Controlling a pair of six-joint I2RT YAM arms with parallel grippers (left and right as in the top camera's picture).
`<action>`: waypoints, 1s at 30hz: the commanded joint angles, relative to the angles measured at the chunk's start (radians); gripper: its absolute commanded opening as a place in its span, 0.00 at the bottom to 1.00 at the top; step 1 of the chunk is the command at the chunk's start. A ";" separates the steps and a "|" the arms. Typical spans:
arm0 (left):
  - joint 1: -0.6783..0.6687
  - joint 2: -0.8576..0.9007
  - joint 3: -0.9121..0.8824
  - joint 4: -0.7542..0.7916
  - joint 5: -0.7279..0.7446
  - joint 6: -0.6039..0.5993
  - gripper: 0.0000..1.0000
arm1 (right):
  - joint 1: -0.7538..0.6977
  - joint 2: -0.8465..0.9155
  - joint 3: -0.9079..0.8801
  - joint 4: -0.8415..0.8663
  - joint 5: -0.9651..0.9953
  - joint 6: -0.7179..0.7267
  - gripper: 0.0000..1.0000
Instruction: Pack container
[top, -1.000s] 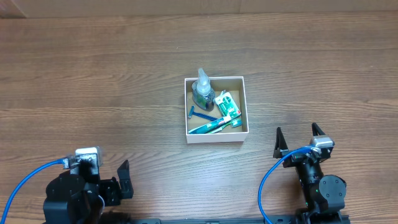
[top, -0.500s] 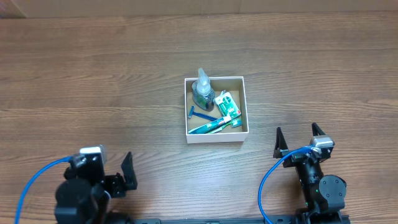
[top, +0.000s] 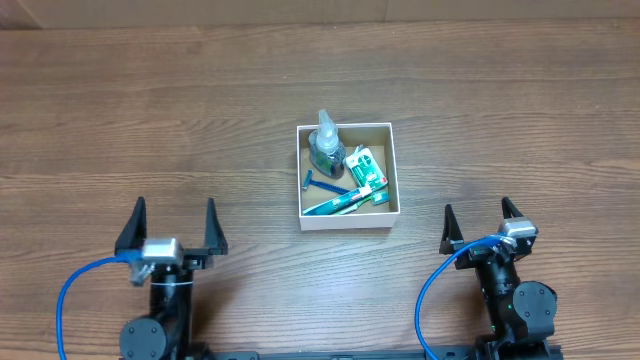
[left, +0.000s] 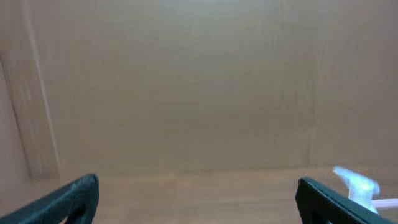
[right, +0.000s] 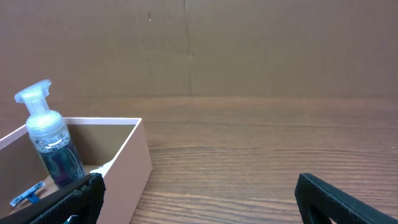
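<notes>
Container (top: 345, 222) sits on the table (top: 150, 100) a little right of centre. It holds a pump bottle (top: 326, 140), a blue razor (top: 322, 181), a toothbrush (top: 345, 201) and a green packet (top: 366, 166). At the near edge the right claw hangs still and the left is moving in the air, each spread wide and holding nothing.

From the right claw (top: 477, 206) the container lies near, at about 10 o'clock. From the left claw (top: 174, 203) it lies at about 3 o'clock and further off, so the right arm is nearer. Being square, it has no long axis; the toothbrush inside runs roughly from 8 to 2 o'clock. Nothing loose shows on the table, so the packing looks done.

The left wrist view catches only the bottle's pump tip, blurred, at its right edge. The right wrist view cuts the container off at the left. The packet's print is too small to read.
</notes>
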 joint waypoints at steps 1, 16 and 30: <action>0.006 -0.011 -0.060 -0.006 0.131 0.166 1.00 | -0.003 -0.007 0.003 0.007 -0.009 -0.004 1.00; 0.006 -0.011 -0.060 -0.271 0.132 0.093 1.00 | -0.003 -0.007 0.003 0.007 -0.009 -0.004 1.00; 0.006 -0.010 -0.060 -0.271 0.132 0.093 1.00 | -0.003 -0.007 0.003 0.007 -0.009 -0.004 1.00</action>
